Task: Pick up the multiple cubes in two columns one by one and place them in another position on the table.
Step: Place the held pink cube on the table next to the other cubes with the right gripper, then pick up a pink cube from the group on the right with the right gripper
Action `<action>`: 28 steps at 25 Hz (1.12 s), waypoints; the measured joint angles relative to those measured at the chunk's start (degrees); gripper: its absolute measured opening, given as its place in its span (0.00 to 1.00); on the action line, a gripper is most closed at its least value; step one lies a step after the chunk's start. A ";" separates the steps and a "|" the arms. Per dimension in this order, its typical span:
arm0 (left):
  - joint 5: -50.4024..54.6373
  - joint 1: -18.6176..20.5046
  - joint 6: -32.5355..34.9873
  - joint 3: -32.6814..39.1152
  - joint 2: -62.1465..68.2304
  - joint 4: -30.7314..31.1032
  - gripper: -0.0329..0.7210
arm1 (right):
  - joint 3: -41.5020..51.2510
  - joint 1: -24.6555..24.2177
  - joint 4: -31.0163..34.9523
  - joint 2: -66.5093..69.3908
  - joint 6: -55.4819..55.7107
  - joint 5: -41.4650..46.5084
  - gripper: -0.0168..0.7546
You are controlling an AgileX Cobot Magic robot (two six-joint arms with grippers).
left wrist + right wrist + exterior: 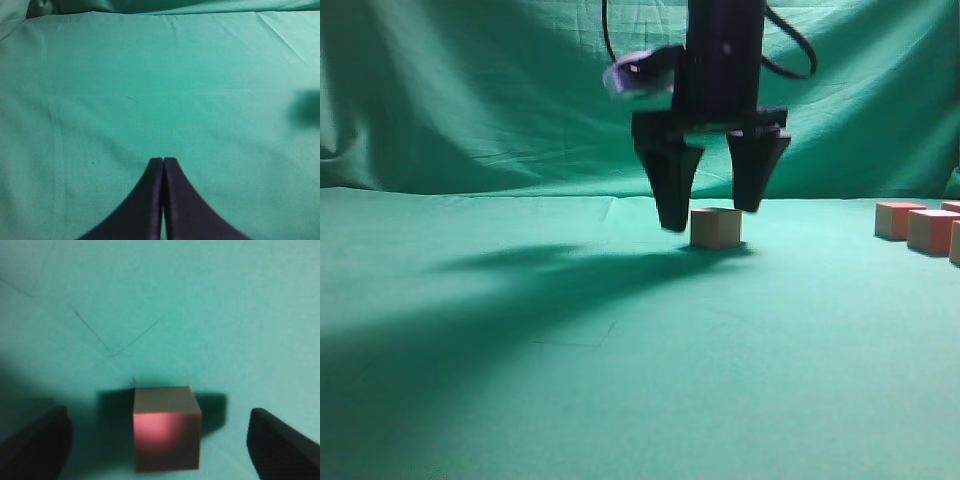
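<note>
**One cube down, more waiting**

Bare green worktop (520, 400) lies nearest. Mid-worktop, my right tool (712, 215) hangs spread wide just above a lone cube (716, 227), touching nothing; I judge it placed. Several cubes (918, 226) wait far right. The cube is small, pale, square-edged, one face glowing pink. My left tool (163, 161) is closed, empty.

Single cube (716, 227) (166, 427) upright on green cloth, mid-table, tan sides, reddish top face. More cubes (918, 226) grouped at right edge, well apart.
</note>
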 joint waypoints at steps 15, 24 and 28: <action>0.00 0.00 0.00 0.00 0.00 0.00 0.04 | -12.04 0.00 -0.25 -15.20 6.65 6.01 0.73; 0.00 0.00 0.00 0.00 0.00 0.00 0.04 | 2.01 0.00 -7.95 -34.81 14.26 6.50 0.73; 0.00 0.00 0.00 0.00 0.00 0.00 0.04 | 13.53 -2.33 -9.13 -40.91 17.00 6.59 0.73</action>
